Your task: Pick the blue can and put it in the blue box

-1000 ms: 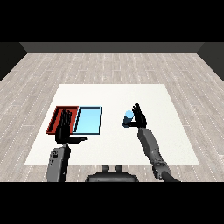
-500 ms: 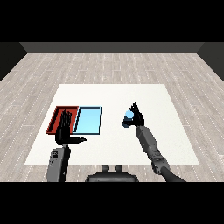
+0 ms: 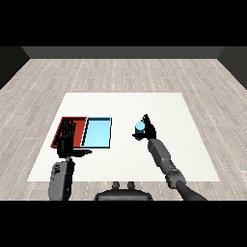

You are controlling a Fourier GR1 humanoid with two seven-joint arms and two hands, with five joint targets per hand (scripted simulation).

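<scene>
Where any label might sit, blue can [image 3: 140,127] looks plain, too small to read | right of frame centre, can between thumb and fingers of right robot hand [image 3: 147,129], fingers not yet curled round it | left robot hand [image 3: 69,140] fingers straight, lower left, over red tray [image 3: 62,126] | light blue tray [image 3: 99,132] beside it holds nothing | white counter [image 3: 159,106]

White table [image 3: 193,159] on grey plank floor [image 3: 120,72]
</scene>
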